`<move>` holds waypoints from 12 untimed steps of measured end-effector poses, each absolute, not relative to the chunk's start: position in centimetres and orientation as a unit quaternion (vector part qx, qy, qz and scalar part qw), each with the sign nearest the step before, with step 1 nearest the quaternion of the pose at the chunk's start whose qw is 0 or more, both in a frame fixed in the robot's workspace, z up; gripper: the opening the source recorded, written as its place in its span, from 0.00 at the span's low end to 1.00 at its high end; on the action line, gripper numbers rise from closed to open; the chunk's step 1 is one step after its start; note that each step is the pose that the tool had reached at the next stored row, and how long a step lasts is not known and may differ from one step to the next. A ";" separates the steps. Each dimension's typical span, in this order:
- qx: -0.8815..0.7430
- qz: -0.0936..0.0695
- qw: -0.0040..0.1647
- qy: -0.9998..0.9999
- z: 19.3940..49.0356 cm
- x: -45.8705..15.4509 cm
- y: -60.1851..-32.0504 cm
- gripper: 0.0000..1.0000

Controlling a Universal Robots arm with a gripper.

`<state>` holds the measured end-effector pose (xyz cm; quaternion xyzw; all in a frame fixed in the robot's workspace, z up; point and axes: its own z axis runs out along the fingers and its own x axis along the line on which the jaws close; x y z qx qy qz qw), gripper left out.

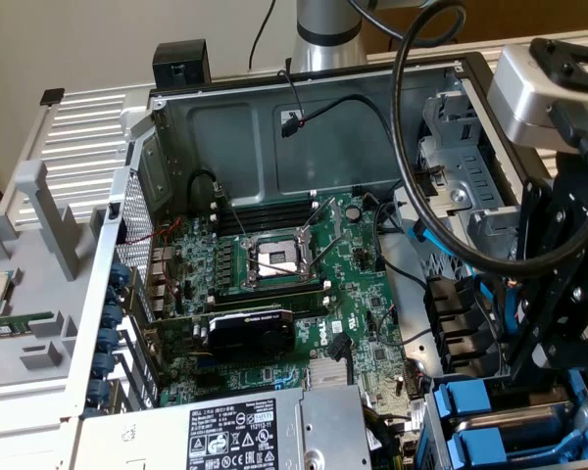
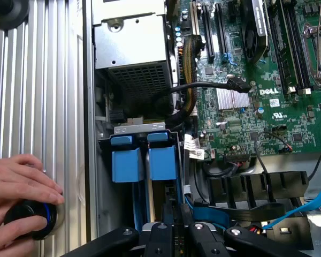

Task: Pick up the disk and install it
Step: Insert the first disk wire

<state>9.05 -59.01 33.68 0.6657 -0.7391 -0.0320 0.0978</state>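
Note:
My gripper (image 2: 172,235) hangs over the drive bay in the corner of the open computer case. No disk is seen between its fingers. The fingers point down just beside two blue drive trays (image 2: 163,160) that sit in the bay. In the exterior view the black gripper (image 1: 541,338) stands at the right, over the blue trays (image 1: 465,406).
A person's hand (image 2: 16,179) rests on a black knob (image 2: 29,219) on the ribbed table beside the case. The silver power-supply box (image 1: 225,431) adjoins the bay. The motherboard (image 1: 274,264), a black slotted bracket (image 2: 257,187), a blue cable (image 2: 305,203) and a thick black cable loop (image 1: 412,147) crowd the area.

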 end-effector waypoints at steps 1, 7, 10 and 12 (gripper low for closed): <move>0.666 -0.032 0.098 -0.739 33.7 9.1 -59.0 0.17; 0.666 -0.032 0.098 -0.739 33.7 9.1 -59.0 0.17; 0.666 -0.032 0.098 -0.739 33.6 9.1 -59.0 0.17; 0.666 -0.032 0.098 -0.739 33.6 9.1 -59.0 0.17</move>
